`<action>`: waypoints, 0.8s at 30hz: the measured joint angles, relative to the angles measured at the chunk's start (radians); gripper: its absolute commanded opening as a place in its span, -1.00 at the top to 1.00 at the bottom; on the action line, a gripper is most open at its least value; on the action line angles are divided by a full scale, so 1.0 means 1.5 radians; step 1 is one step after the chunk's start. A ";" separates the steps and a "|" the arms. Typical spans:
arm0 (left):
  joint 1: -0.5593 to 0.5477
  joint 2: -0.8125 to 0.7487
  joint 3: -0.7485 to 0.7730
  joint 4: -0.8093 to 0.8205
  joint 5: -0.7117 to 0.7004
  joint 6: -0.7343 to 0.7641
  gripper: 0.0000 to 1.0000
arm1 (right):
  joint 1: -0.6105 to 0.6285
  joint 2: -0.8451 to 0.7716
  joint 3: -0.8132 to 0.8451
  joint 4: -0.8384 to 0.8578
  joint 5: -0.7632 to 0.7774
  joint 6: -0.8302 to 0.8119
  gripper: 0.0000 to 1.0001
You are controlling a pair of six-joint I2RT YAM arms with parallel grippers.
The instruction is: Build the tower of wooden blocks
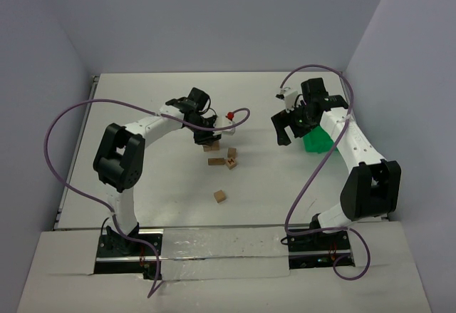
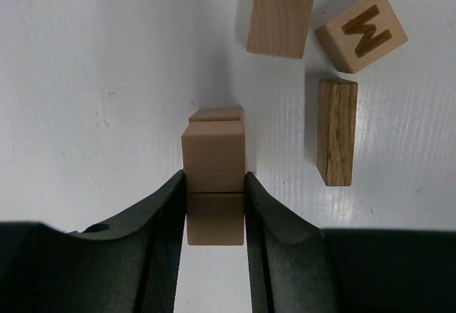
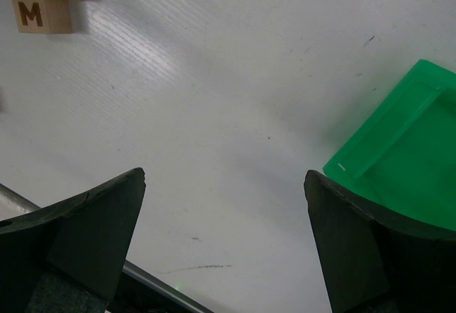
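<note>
Building the wood block tower (image 1: 211, 146) at mid-table: pinching one pale cube (image 2: 214, 152) in the left gripper (image 2: 215, 181), jaws drawn narrow against two opposite side faces. Showing just past it, the edge of a second cube (image 2: 216, 115), seemingly underneath and slightly offset; cannot tell whether touching. Lying loose close by on the white table (image 2: 92, 78): a plain cube (image 2: 280, 24), a cube branded M (image 2: 361, 30) and a darker-grained block (image 2: 336, 132). Sitting apart in the overhead view, nearer the arm bases, a lone cube (image 1: 220, 196). Hanging well off to the right, the right gripper (image 3: 224, 242), jaws spread wide and holding nothing, above bare table beside the green bin (image 3: 399, 149).

Judging by look: light, rigid, solid wood, unlikely to crush or mar. Smooth sanded faces, so probably prone to sliding or twisting under a loose pinch. Best taken across two flat parallel faces, centred, high enough to leave the bottom face free for seating. Little margin in stacking: a small footprint, easily toppled by a nudge or an off-centre release.
</note>
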 measured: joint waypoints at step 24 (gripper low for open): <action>0.000 0.003 0.003 0.005 -0.001 -0.001 -0.30 | 0.000 0.003 -0.010 0.006 0.000 -0.002 -0.99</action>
